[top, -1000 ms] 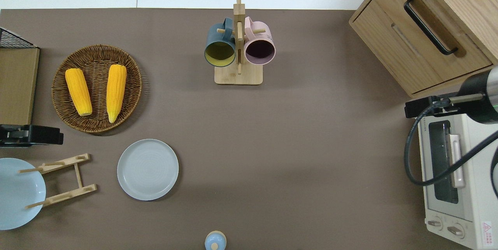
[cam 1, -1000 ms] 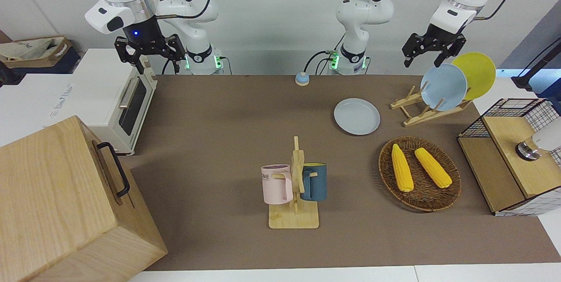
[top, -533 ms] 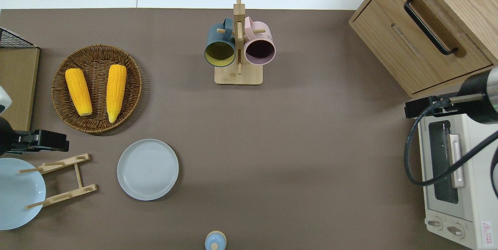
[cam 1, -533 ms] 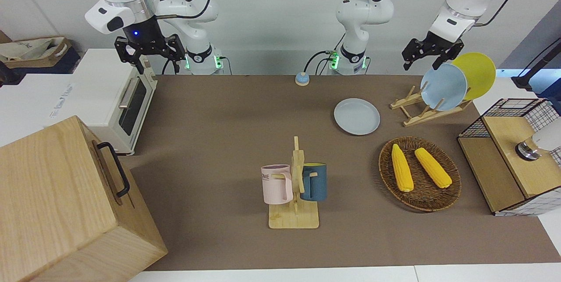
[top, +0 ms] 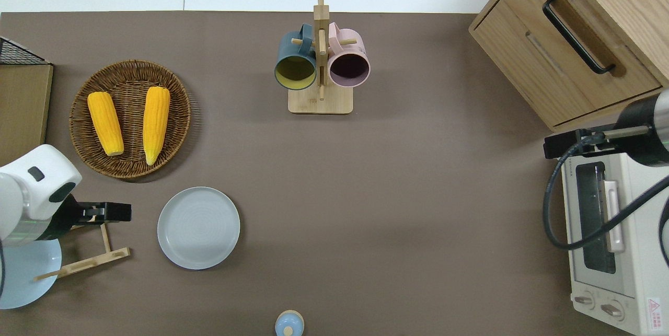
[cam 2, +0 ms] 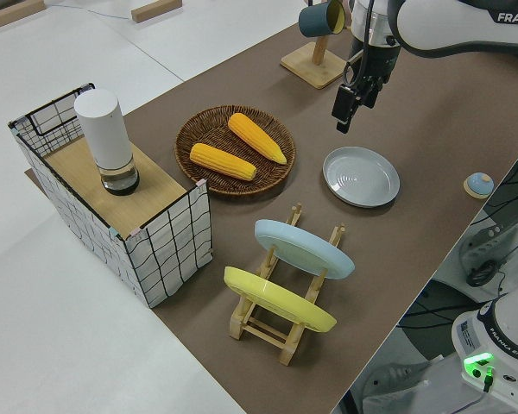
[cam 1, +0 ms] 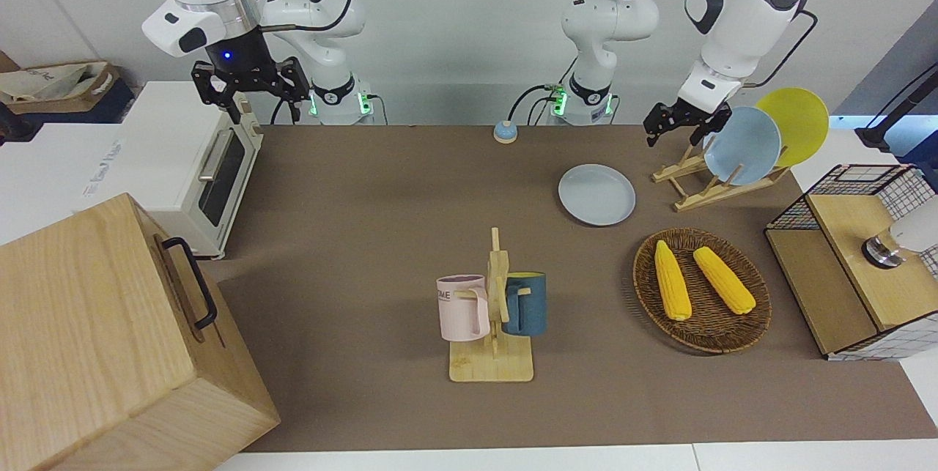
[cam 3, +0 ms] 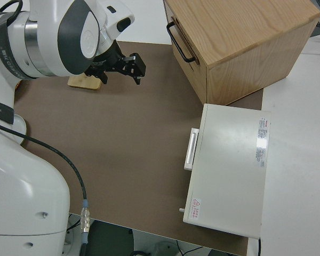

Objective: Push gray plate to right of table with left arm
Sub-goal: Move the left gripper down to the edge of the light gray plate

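Approach is the step in hand: my left gripper (cam 1: 678, 121) hangs over the wooden plate rack (top: 83, 244), beside the gray plate (top: 198, 228), fingers apart and empty. I should come down low at the plate's rack-side rim and push flat across the table (top: 397, 210).

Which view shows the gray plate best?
Overhead: the gray plate appears as a full, unoccluded circle, flat on the table, with the left gripper up over the rack beside it. The front and left side views show it whole but as an oblique ellipse. The right side view doesn't show it.
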Tool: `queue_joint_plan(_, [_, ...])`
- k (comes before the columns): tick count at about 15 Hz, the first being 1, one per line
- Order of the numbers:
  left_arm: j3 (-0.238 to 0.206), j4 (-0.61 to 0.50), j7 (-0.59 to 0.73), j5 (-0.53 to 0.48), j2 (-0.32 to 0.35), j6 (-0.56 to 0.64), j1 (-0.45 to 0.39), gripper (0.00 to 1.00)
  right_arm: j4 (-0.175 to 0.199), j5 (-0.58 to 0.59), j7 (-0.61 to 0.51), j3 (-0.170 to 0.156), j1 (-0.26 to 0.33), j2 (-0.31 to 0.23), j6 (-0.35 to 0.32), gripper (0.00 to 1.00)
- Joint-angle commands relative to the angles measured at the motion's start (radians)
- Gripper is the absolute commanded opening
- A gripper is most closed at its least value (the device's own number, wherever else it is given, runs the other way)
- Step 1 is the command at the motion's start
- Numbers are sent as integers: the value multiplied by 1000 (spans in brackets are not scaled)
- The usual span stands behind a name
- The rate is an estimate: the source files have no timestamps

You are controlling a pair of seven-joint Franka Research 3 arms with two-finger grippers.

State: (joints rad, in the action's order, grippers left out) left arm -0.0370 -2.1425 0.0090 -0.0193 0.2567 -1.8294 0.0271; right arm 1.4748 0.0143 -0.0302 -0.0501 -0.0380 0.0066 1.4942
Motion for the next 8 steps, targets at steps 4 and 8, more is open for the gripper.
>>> queue_joint_plan(4, [-14,-313,11,5,55,-313,22,987,-5,-22,1,1,3,-4,-12,983])
queue_joint_plan(8, [-15,-424,42,4,27,-433,13,985,-5,-22,1,1,3,-4,-12,983])
